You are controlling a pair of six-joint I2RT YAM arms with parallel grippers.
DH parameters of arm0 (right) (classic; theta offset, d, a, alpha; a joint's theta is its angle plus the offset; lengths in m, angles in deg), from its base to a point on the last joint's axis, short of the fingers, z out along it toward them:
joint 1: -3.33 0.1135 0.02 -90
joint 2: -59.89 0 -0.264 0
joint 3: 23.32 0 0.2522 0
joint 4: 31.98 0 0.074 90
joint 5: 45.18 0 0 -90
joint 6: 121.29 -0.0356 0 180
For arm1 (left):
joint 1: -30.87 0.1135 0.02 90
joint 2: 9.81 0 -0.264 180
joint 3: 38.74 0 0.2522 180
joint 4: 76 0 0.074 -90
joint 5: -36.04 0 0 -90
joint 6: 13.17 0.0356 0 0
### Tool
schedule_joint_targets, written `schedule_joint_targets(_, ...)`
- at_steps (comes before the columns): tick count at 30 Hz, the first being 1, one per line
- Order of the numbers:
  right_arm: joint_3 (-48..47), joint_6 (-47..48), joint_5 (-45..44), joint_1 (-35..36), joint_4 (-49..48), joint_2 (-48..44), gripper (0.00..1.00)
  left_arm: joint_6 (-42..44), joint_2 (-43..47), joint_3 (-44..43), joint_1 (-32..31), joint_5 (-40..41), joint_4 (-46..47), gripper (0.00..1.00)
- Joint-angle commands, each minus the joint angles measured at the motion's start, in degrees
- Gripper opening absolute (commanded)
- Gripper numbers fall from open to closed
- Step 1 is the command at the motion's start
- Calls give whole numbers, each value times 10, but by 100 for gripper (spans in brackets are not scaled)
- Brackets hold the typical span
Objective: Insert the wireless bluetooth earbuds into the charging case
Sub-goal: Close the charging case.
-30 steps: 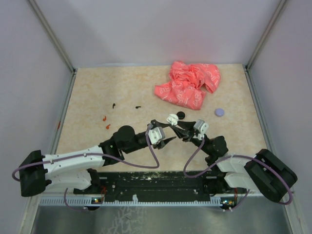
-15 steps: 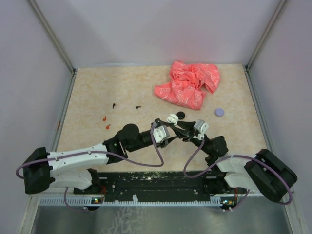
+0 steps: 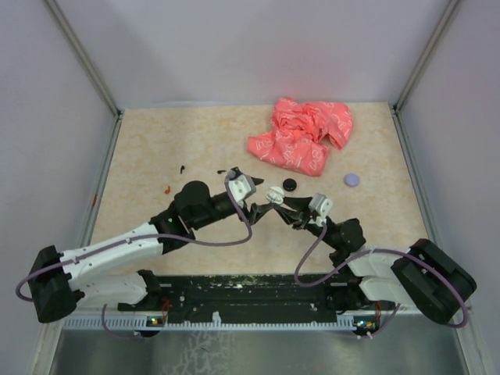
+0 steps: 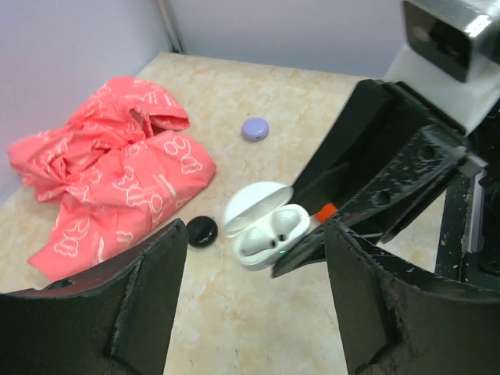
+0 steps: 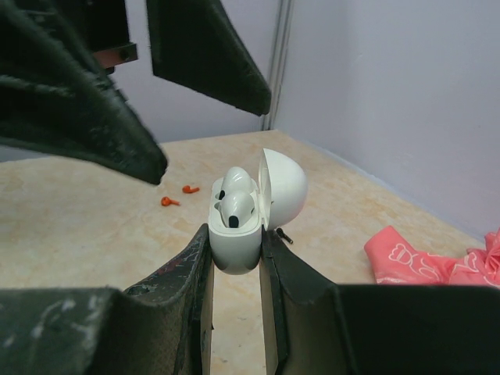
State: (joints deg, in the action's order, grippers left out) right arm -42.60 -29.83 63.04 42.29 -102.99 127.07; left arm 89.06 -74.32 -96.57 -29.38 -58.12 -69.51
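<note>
A white charging case (image 5: 237, 234) with its lid open is held upright between the fingers of my right gripper (image 5: 235, 258), high above the table. Two white earbuds (image 5: 234, 199) sit in its sockets. The case also shows in the left wrist view (image 4: 266, 226) and the top view (image 3: 275, 192). My left gripper (image 4: 255, 242) is open and empty, pointing at the case from the left and apart from it. In the top view it (image 3: 256, 206) is just left of my right gripper (image 3: 281, 200).
A crumpled pink cloth (image 3: 301, 137) lies at the back right. A black disc (image 3: 290, 184) and a pale purple disc (image 3: 351, 180) lie behind the case. Tiny red bits (image 3: 169, 195) and black bits (image 3: 182, 168) lie on the table at the left.
My left arm has swung back and to the left, away from the case, with its jaws open. My right gripper has kept still with the case.
</note>
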Motion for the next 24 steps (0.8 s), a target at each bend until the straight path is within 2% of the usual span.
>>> schedule_joint_targets(1, -1, 7, 36, 0, -21, -6, 0, -78, 22, -13, 63, -117, -61, 77)
schedule_joint_targets(7, -5, 12, 79, 0, -21, -3, 0, -105, 26, -15, 101, -235, -68, 87)
schedule_joint_targets(10, -7, 12, 104, 0, -27, -1, 0, -114, 15, -23, 116, -284, -69, 88)
schedule_joint_targets(19, -10, 1, 134, 0, -40, -1, 0, -126, -53, -53, 124, -367, -57, 87)
schedule_joint_targets(24, -9, 0, 118, 0, -33, 1, 0, -127, -59, -65, 124, -402, -62, 84)
